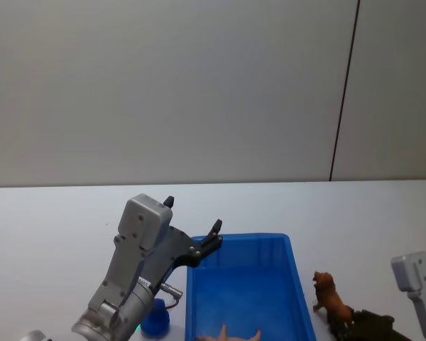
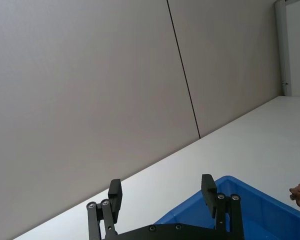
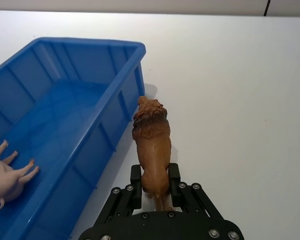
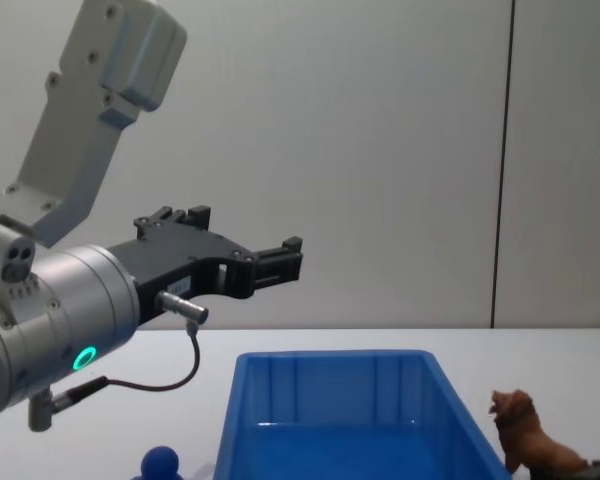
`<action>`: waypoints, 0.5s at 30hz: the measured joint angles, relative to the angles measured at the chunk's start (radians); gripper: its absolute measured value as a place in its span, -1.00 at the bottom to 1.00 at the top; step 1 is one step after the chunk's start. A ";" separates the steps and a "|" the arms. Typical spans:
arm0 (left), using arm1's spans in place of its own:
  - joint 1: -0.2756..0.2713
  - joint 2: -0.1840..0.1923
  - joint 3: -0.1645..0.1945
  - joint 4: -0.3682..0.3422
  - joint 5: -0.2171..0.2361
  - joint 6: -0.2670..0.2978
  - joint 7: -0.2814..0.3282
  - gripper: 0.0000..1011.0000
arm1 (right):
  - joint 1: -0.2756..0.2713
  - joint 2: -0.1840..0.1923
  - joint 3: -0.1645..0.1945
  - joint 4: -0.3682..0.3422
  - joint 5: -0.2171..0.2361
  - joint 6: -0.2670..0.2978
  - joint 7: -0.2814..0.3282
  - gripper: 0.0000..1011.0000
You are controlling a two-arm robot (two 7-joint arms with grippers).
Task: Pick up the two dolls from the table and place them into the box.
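The reddish-brown doll (image 3: 151,135), a shaggy lion, stands just right of the blue box (image 3: 65,100), head pointing away from me. My right gripper (image 3: 155,186) is shut on its hindquarters; whether its feet touch the table (image 3: 230,90) I cannot tell. In the head view this doll (image 1: 330,297) is near the box's (image 1: 296,284) right wall. The deep blue doll (image 1: 156,320) sits on the table left of the box, under my left arm. My left gripper (image 2: 161,192) hangs open and empty, high above the box's far left corner (image 2: 240,190).
A pale pink toy figure (image 3: 7,172) lies inside the box at its near end. A grey wall (image 1: 199,85) rises behind the table's far edge. White tabletop stretches to the right of the lion and beyond the box.
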 joint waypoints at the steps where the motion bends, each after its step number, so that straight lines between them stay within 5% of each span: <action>1: 0.000 0.000 0.000 0.000 0.000 0.000 0.000 0.98 | 0.000 0.000 0.000 -0.002 -0.002 -0.003 -0.001 -0.41; 15: 0.000 0.000 0.000 0.000 0.000 0.000 0.000 0.98 | 0.030 -0.007 0.005 -0.066 -0.053 -0.066 -0.025 -0.41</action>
